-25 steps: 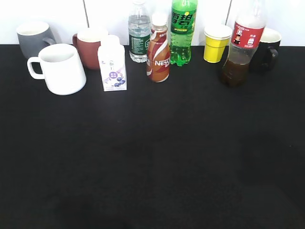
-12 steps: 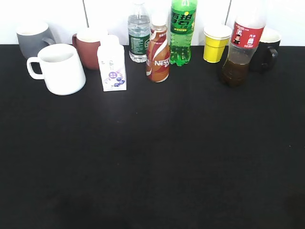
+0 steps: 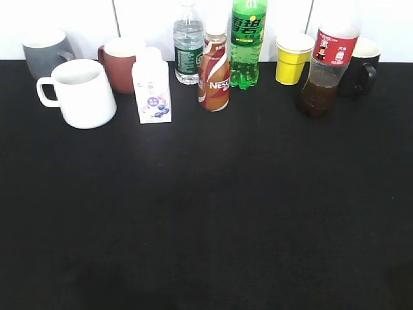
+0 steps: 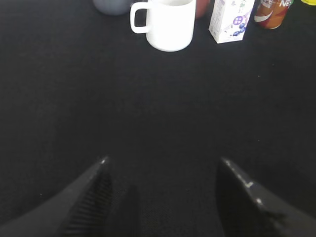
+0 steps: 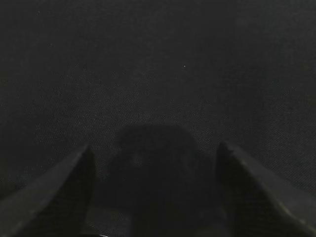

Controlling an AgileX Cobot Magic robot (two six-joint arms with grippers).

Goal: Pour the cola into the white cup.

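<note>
Both sets of jaws were spread wide and held nothing, high over the bare black surface [image 3: 206, 213]; the white cup [image 3: 82, 93] stood far left and the cola [image 3: 326, 64] far right, well apart, so each arm probably had one nearby.

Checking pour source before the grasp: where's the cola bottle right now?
In the exterior view the cola bottle stands upright at the back right of the black table, between the yellow paper cup and the black mug.
</note>
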